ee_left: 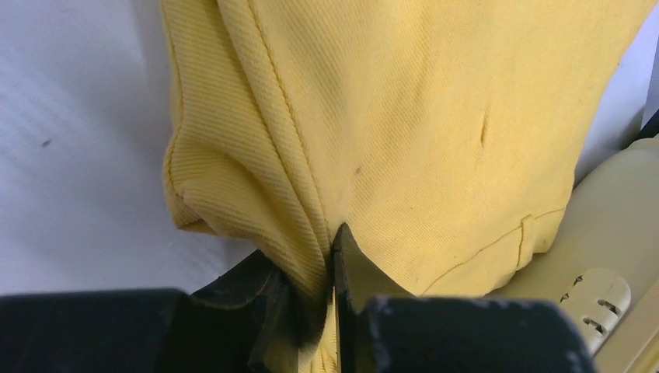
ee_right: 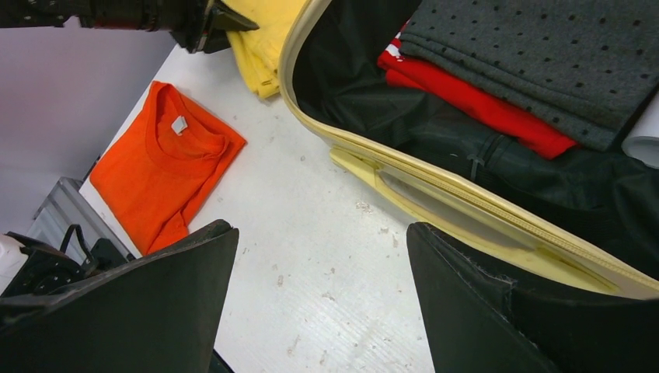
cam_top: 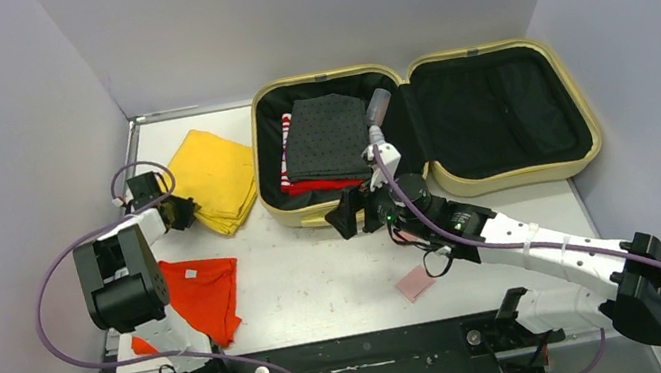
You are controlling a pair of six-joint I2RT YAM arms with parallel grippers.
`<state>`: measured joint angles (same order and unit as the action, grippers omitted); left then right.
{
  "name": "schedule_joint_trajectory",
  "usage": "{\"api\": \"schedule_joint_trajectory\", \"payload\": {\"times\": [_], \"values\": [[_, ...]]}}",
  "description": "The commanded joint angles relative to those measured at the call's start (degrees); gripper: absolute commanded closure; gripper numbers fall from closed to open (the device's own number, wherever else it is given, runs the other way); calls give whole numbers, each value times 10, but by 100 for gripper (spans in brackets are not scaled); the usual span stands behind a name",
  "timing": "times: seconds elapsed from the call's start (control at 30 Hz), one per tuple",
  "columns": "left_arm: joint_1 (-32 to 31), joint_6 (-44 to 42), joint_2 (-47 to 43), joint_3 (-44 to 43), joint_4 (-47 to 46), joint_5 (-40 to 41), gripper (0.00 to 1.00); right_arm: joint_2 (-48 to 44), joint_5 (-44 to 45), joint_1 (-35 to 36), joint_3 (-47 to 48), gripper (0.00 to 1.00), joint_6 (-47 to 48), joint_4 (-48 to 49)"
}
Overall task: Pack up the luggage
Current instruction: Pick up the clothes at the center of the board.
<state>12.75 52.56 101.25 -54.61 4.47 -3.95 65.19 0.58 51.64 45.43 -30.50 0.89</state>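
Your left end effector (ee_left: 332, 245) clenches the yellow garment (ee_left: 388, 116) left of the open luggage (cam_top: 508, 180); your right end effector (ee_right: 320, 233) hangs released.

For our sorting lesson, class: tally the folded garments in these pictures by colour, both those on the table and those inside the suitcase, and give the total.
Yellow garment: 1
Orange garment: 1
Red garment, inside the luggage: 1
Dark grey dotted garment, lying on the red one: 1
Total: 4
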Motion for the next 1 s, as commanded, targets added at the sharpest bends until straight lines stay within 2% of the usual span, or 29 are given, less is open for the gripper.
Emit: {"api": "schedule_joint_trajectory", "payload": {"times": [0.0, 0.1, 0.2, 0.57, 0.83, 0.97], "values": [[27, 11, -109, 5, 51, 33, 100, -30, 23, -14, 15, 18, 19, -7], [25, 11, -187, -42, 111, 96, 100, -36, 23, -25, 29, 18, 29, -30], [24, 17, -242, -76, 135, 113, 100, -40, 20, -33, 43, 18, 35, -35], [4, -12, -319, -251, 200, 128, 100, -57, 5, -36, 61, 18, 30, -56], [-120, -59, -273, -419, 220, 112, 100, -84, 5, -36, 59, 18, 30, -79], [-175, -58, -262, -442, 146, 44, 100, -102, 10, -36, 57, 18, 32, -94]]}}
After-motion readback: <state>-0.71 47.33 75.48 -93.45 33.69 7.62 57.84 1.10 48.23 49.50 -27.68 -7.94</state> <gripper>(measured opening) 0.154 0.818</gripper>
